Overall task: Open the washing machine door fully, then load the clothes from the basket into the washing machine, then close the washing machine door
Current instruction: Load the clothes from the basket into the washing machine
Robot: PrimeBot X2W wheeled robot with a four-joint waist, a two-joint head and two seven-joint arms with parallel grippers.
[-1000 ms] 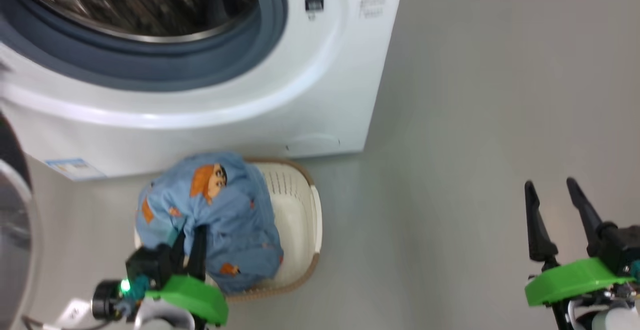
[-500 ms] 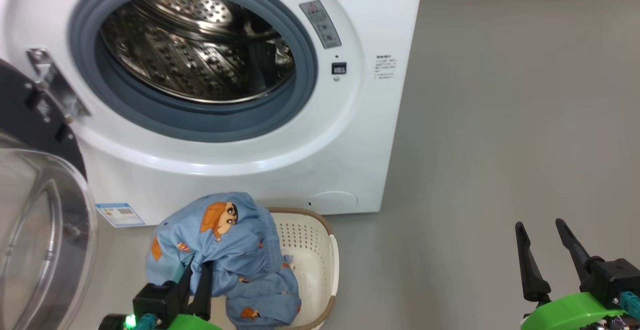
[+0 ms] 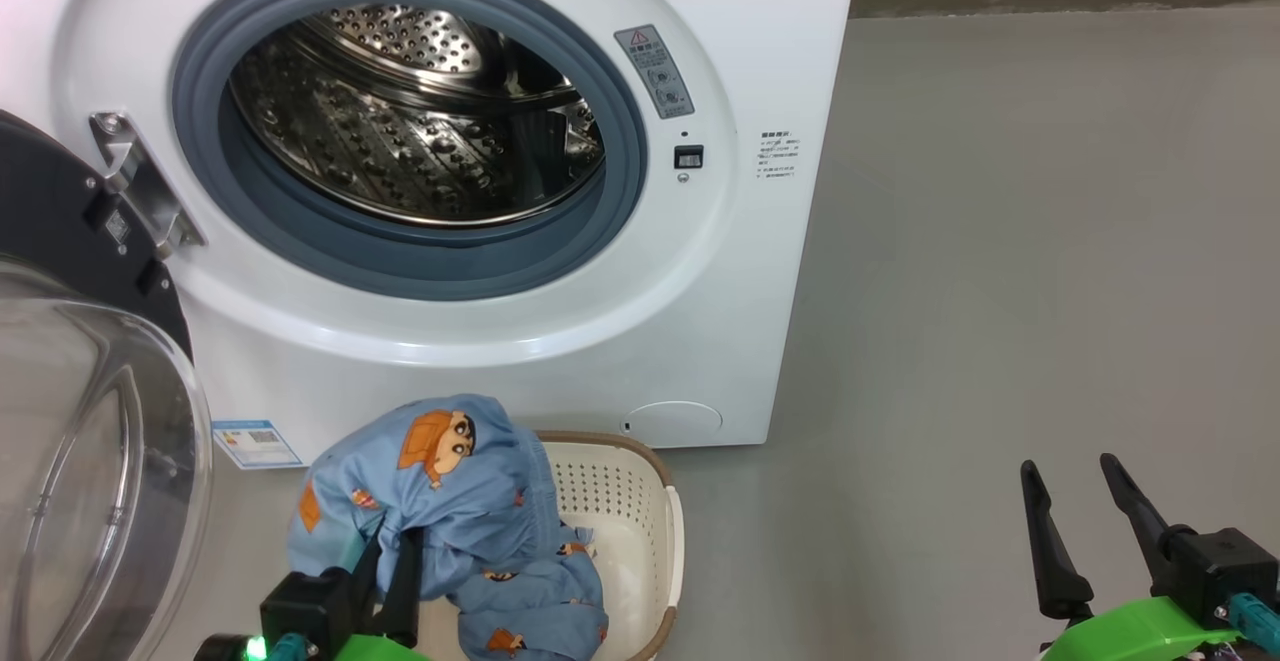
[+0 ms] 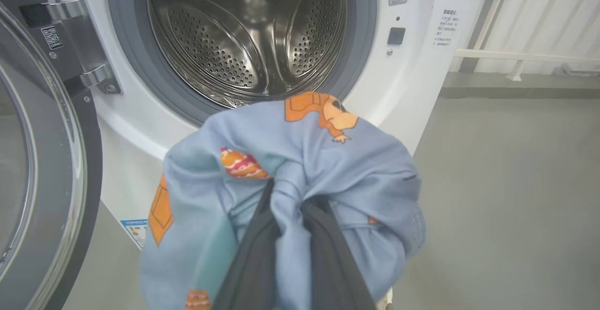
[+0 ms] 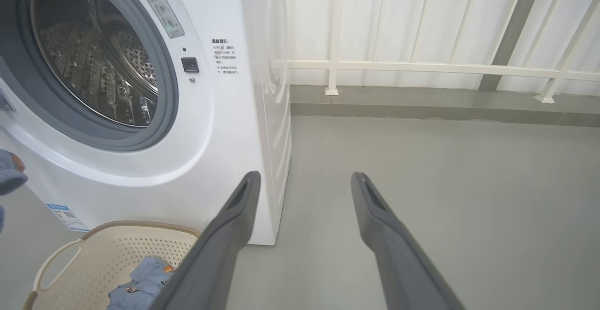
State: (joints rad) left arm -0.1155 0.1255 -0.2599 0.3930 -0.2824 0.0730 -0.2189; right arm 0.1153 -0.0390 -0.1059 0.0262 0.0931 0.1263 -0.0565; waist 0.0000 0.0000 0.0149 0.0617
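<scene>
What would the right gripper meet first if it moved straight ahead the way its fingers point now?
Probably the grey floor just right of the washing machine. The open right gripper points past the machine's side towards the low kerb. Depth is unclear, so this is a guess.

White washing machine [image 3: 760, 41], its perforated steel drum [image 3: 400, 131] silvery and ringed by a blue-grey gasket [image 3: 420, 271]; the washing machine door [image 3: 60, 231] is glossy black around clear glass. The clothes [image 3: 450, 511] are light blue, printed with orange-brown cartoon patches. The basket [image 3: 640, 531] is cream-white, dotted with perforations, its rim a woven-look brown. A blue-and-white label sticker [image 3: 255, 443]; plain grey floor [image 3: 1000, 291]. The right gripper [image 3: 1068, 466] has dark grey fingers [image 3: 1045, 561] and a bright green mount [image 3: 1130, 631].
</scene>
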